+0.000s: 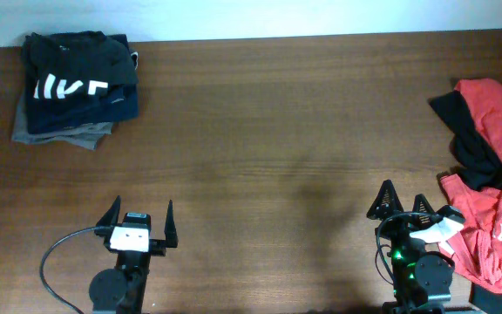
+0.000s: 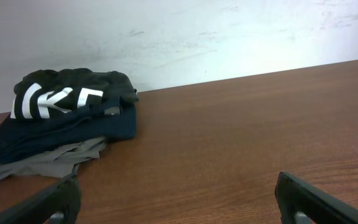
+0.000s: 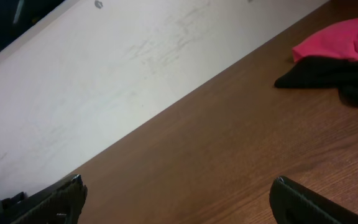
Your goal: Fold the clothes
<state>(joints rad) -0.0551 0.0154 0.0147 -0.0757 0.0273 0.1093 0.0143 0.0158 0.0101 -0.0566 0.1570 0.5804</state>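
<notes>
A folded pile of clothes sits at the table's far left corner, topped by a black T-shirt with white letters [image 1: 75, 65] [image 2: 67, 93]. It lies on a navy garment [image 2: 61, 130] and a grey one [image 2: 42, 162]. A crumpled red T-shirt with white letters [image 1: 499, 209] [image 3: 344, 37] lies at the right edge, with a black garment [image 1: 469, 144] [image 3: 328, 73] draped over it. My left gripper [image 1: 141, 211] [image 2: 178, 183] stands open over bare wood near the front, well short of the pile. My right gripper [image 1: 403, 199] [image 3: 178, 183] is open too, just left of the red T-shirt, holding nothing.
The wooden table [image 1: 268, 131] stretches wide between the pile and the red T-shirt. A white wall [image 2: 197, 37] runs along the far edge. A black cable [image 1: 55, 253] loops by the left arm's base.
</notes>
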